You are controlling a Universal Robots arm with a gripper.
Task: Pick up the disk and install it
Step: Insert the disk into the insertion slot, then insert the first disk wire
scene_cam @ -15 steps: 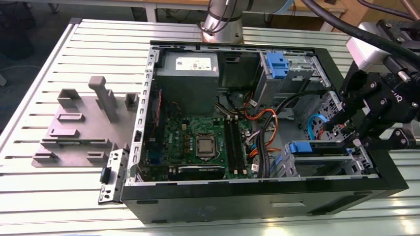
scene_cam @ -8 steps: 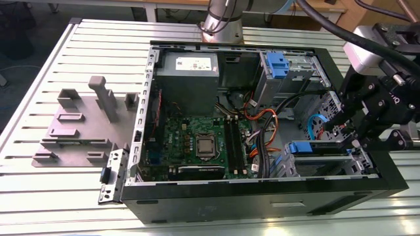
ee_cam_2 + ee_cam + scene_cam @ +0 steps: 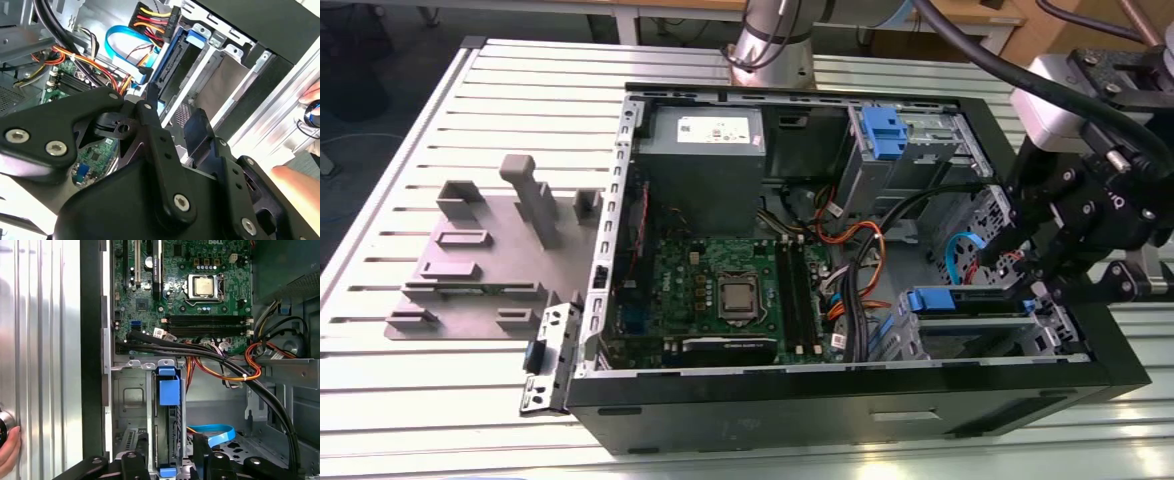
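Observation:
The disk point(image 3: 947, 300) stands on edge in the lower grey drive cage point(image 3: 987, 335) at the front of the open computer case, its blue bracket uppermost. In the first wrist view the disk point(image 3: 169, 390) runs down the cage slot, and my gripper point(image 3: 171, 450) straddles its near end. The black fingers point(image 3: 200, 450) stand on either side with a small gap, open. The second wrist view shows the disk's blue edge point(image 3: 172, 60) just beyond my gripper point(image 3: 172, 112). In the exterior view my gripper point(image 3: 1023, 290) hangs over the cage's right end.
The motherboard point(image 3: 734, 290), black and orange cables point(image 3: 854, 240) and a blue ribbon cable point(image 3: 125, 45) lie close beside the cage. A second blue-handled carrier point(image 3: 881, 135) tops the upper cage. A grey holder stand point(image 3: 480, 250) sits left of the case. A person's hand point(image 3: 300, 185) rests nearby.

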